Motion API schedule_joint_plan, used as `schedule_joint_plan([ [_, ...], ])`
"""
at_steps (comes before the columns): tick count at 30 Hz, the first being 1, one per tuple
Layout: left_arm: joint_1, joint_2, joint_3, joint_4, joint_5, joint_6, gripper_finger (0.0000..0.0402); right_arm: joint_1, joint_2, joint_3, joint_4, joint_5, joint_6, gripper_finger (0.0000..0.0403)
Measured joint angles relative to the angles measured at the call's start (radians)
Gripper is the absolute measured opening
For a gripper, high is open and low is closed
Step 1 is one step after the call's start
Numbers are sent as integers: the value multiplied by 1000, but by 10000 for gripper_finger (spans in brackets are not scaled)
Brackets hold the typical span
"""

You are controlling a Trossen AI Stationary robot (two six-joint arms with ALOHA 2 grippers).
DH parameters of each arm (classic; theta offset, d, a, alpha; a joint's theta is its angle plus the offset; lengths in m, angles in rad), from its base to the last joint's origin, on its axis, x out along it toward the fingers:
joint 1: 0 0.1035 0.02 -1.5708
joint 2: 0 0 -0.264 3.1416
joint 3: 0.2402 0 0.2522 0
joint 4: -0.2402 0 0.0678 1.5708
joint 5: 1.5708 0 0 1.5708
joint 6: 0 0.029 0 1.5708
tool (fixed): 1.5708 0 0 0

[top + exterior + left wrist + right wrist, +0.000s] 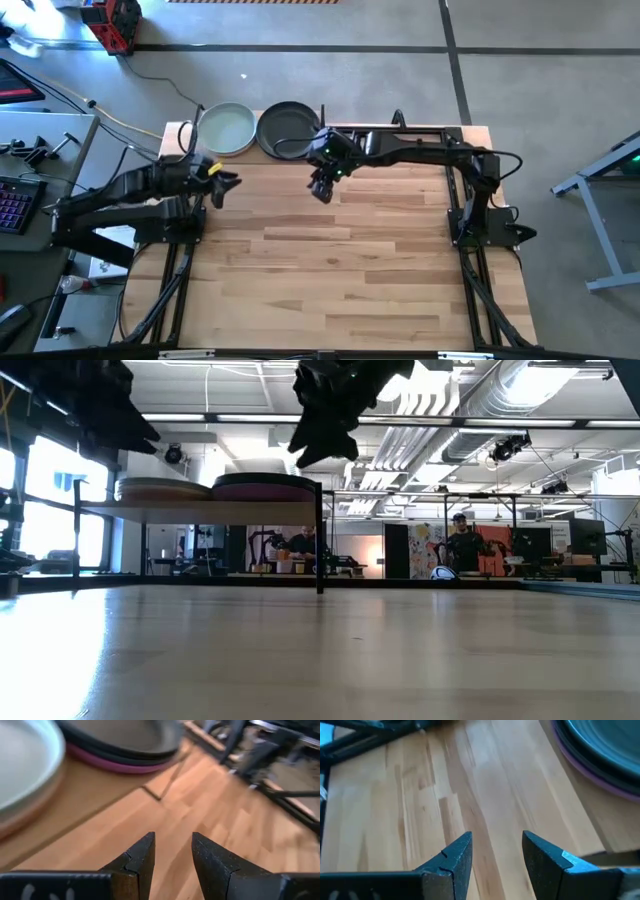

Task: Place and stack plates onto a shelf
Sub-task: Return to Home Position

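Judging by how things lie, the stacking looks done or very nearly so. In the high view no plate shows on the tabletop (340, 270). All the plates in sight sit on the shelf (200, 511) at the upper centre-left of that frame, in two piles side by side. The left stack (160, 488) is topped by a pale green plate (225, 130) and the right stack (265, 485) by a dark grey plate (288, 128), with a purple plate (115, 762) low in that pile. How many dishes each pile holds cannot be read, so I cannot confirm that all nine are up.

What seems left is only for the arms to draw away and park. The left gripper (172, 840) hangs just in front of the shelf's left end, at centre-left of the high view. Its fingers stand narrowly apart with nothing between them. The right gripper (497, 840) hangs just in front of the shelf's right corner, near the upper middle, and it too is parted and empty.

The edges to mind are the shelf's front lip and the thin black post (320, 540) at that right corner. In the low view the right gripper sits above the panel and close to the post. A pull toward the lower part of the high frame, where bare slatted wood runs wide, looks the safest way out for both arms.
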Motion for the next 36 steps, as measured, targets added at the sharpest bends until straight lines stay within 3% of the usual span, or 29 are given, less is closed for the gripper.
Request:
schedule_joint_plan([
  [6, -56, -166, -137, 114, 65, 68, 117, 30, 0, 1, 75, 1, 69, 152],
  [17, -133, -375, -245, 246, 105, 208, 117, 75, 0, 2, 264, 1, 142, 152],
  [36, -236, -384, -504, 511, 102, 294, 117, 112, 0, 3, 320, 1, 157, 152],
])
